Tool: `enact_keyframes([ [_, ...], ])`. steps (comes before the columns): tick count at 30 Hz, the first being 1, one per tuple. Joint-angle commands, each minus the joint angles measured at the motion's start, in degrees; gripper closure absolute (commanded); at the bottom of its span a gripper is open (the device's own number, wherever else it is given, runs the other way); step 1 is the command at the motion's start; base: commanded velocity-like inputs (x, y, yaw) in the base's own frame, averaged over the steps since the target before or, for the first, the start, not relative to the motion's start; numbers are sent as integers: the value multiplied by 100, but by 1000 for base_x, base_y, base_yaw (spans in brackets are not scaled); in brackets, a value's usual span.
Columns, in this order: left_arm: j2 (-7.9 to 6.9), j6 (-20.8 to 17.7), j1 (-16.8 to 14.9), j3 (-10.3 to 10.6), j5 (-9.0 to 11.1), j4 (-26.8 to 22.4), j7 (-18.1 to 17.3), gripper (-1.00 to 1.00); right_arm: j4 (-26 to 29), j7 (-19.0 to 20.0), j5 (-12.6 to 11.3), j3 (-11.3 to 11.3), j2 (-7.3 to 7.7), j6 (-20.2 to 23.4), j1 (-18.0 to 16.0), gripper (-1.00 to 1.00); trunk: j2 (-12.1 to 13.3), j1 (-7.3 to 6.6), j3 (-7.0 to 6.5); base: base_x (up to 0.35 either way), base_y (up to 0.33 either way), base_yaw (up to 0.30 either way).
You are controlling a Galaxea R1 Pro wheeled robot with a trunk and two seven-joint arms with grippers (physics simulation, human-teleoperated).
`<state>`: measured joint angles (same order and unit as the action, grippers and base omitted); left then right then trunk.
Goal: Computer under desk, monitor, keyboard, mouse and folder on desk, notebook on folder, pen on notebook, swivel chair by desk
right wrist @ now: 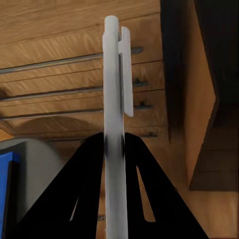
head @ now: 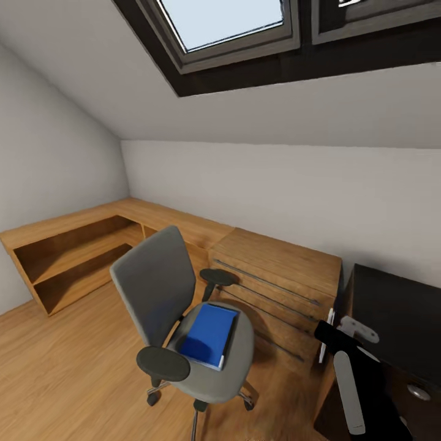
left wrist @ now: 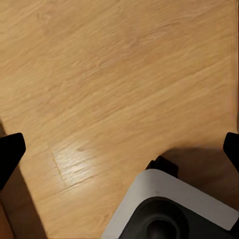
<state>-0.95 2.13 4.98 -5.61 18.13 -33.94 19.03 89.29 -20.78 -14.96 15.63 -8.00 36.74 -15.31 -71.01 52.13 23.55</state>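
The grey swivel chair [head: 156, 288] stands on the wood floor in the middle of the head view, and the blue folder [head: 210, 335] lies flat on its seat. A corner of the black desk [head: 398, 312] shows at the right edge. My right gripper [head: 332, 337] hovers between chair and desk, shut on the white pen [head: 323, 335]. In the right wrist view the pen [right wrist: 114, 89] sticks out past the black fingers [right wrist: 84, 179] of that gripper [right wrist: 114, 149], with the folder's edge [right wrist: 4, 189] and the chair seat [right wrist: 45, 169] off to one side. My left gripper [left wrist: 119, 149] is open over bare floor.
A light oak low cabinet [head: 275, 269] with drawers and open shelves [head: 73, 263] runs along the wall behind the chair. A skylight [head: 220, 18] sits in the sloped ceiling. The robot's white base [left wrist: 169, 199] shows under the left gripper. A small silver oval thing shows by the black desk.
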Motion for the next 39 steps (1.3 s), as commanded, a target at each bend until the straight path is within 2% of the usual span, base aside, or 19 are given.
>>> enact_keyframes([
  [1, -2, 39, 3, 15, 60, -3, 13, -100, 5, -40, -72, 3, -5, 9, -6, 100, -4, 0, 5, 0, 0, -271],
  [10, -3, 96, 3, 24, 66, 19, 13, -100, 0, -35, -83, -18, -3, 4, -7, 100, 317, -175, -138, 0, 0, -166],
  [39, -3, 95, 3, 25, 68, 19, 13, -100, 0, -14, -86, -40, -5, 3, -7, 100, 1480, -812, -659, 0, 0, -3],
])
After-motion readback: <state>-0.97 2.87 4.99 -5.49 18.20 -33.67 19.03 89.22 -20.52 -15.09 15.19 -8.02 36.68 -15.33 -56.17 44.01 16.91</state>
